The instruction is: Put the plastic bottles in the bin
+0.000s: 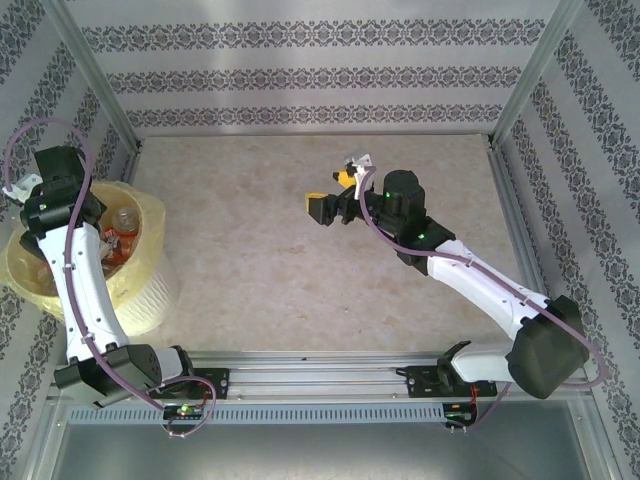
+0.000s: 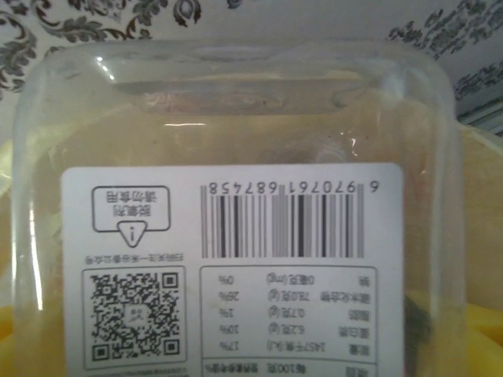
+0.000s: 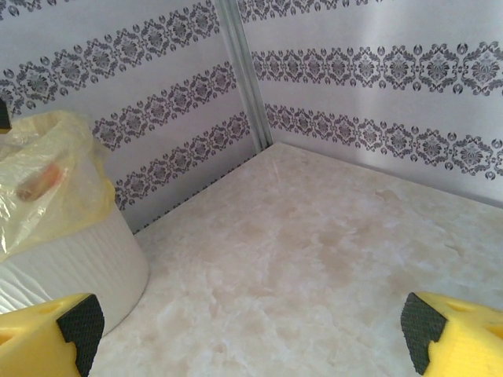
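Observation:
A clear plastic bottle (image 2: 236, 157) with a white barcode label sits right against the left wrist camera and hides the fingers. My left gripper (image 1: 24, 190) hangs over the far left rim of the bin (image 1: 150, 215), opened wide by this bottle. The bin is a pale-yellow bucket with a yellow bag. Inside it lies another bottle (image 1: 124, 230) with an orange-red label. The right wrist view shows the bin (image 3: 78, 267) at the left. My right gripper (image 1: 325, 205) stands open over mid-table, its black-padded fingertips (image 3: 78, 322) wide apart with only bare table between them.
The marble-patterned tabletop (image 1: 250, 260) is walled by patterned panels at the back and both sides, with metal posts (image 3: 240, 71) in the corners. The bin stands against the left wall beside the left arm's base.

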### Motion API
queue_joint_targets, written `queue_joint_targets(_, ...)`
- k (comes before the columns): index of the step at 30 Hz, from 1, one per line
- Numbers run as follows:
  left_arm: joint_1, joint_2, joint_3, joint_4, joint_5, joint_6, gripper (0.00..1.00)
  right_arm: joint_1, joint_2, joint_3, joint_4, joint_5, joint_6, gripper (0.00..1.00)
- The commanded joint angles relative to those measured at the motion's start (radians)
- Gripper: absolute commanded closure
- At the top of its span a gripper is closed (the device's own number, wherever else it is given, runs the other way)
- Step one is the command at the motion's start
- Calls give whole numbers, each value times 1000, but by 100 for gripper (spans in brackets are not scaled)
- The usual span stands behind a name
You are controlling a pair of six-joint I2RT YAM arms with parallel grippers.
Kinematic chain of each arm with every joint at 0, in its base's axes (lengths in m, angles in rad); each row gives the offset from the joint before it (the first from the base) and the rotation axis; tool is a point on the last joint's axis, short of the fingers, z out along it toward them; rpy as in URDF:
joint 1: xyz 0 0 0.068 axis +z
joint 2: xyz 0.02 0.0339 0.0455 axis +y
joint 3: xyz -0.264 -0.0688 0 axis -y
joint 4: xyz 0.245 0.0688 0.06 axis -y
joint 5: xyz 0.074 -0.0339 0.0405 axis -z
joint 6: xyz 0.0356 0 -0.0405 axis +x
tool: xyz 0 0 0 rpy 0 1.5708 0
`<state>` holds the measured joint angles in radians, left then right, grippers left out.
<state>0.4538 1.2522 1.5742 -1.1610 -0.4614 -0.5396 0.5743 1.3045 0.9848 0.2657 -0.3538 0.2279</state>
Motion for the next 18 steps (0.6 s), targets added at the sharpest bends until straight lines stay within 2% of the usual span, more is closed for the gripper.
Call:
queue_joint_targets(1,9,-7,32,-2,58,-22,3,12,1,29,3,1,-27,2)
queue_joint_targets(5,-9,-16,81,7,169,-13,0,13,1,25,2,9,-33,2)
queue_joint_targets(10,-65,-32,137,23,213,-11,0,13,1,26,2,12,-33,2)
queue_joint_targets(15,-66,2,126,71,329,5,0,15,-8,15,3,24,-39,2)
queue_joint_targets(18,-66,22,58,100,363,-15,0,14,-17,5,2,30,-39,2)
